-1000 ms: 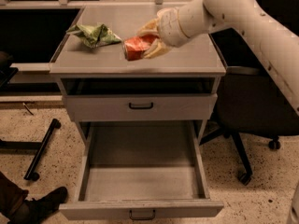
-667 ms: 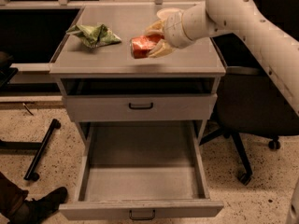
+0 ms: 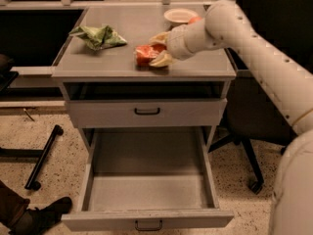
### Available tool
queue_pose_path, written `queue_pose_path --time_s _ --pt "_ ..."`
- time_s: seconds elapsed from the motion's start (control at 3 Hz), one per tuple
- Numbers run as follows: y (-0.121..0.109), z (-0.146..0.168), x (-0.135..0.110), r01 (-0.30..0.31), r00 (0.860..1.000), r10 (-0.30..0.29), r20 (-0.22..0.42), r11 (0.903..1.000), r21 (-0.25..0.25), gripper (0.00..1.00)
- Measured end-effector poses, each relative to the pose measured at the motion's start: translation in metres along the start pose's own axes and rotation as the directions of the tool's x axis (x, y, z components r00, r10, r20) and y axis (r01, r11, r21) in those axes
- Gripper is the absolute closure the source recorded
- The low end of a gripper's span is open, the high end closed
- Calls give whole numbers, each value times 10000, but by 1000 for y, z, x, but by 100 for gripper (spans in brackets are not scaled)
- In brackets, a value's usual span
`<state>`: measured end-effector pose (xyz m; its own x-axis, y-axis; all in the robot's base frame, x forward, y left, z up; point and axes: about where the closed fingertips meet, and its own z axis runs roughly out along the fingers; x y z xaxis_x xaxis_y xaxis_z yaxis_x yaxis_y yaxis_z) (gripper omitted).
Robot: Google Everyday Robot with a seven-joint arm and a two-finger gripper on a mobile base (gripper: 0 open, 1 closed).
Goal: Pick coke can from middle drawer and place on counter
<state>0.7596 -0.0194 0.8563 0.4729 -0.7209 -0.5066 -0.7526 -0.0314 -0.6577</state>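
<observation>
The coke can (image 3: 145, 54), red, lies on its side between my gripper's (image 3: 153, 49) pale fingers (image 3: 161, 60), low over the front middle of the counter (image 3: 112, 62). I cannot tell whether the can touches the surface. The gripper is shut on the can, and my arm reaches in from the right. The middle drawer (image 3: 146, 153) is pulled far out below, and its grey tray is empty.
A crumpled green bag (image 3: 100, 35) lies at the counter's back left. A white bowl (image 3: 180, 15) and an orange round thing (image 3: 194, 19) sit at the back right, behind my arm. The top drawer (image 3: 146, 111) is closed. A chair base (image 3: 247, 168) stands at the right, and a shoe (image 3: 41, 214) is at the lower left.
The gripper with the can has come down slightly toward the counter's surface. The drawer has not moved.
</observation>
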Motion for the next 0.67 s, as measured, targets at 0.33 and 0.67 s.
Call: queue_pose_path --time_s 0.33,0.67 --pt "-1 6 1 -37 10000 37 48 10000 -92 100" --pt "-1 6 1 -37 10000 37 49 10000 -92 83"
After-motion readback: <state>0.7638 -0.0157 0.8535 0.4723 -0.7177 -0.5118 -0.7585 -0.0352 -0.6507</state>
